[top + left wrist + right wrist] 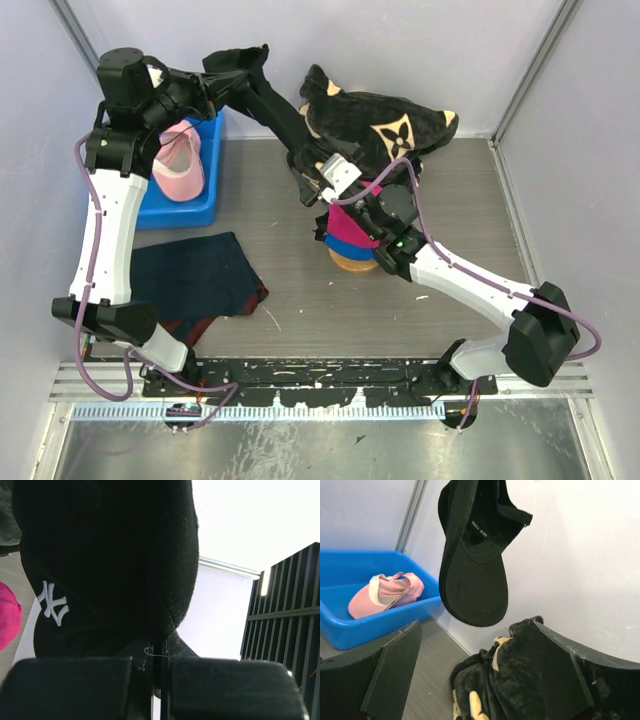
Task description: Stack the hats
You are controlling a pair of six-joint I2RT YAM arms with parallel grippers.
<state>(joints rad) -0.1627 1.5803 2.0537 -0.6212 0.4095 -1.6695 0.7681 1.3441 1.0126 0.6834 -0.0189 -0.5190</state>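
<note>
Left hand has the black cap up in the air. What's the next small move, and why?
Probably bring the right hand and the black cap together, so the right can take it over from the left hand: the black cap hangs clamped in it, and the open right hand holds nothing.

The black cap [100, 555] carries a white embroidered "NY" logo [53, 610], its letters interlocked, on the outside of its crown in the left wrist view. In the right wrist view, small white lettering [480, 529] on a dark strip inside the same cap reads "NEW YORK".
</note>
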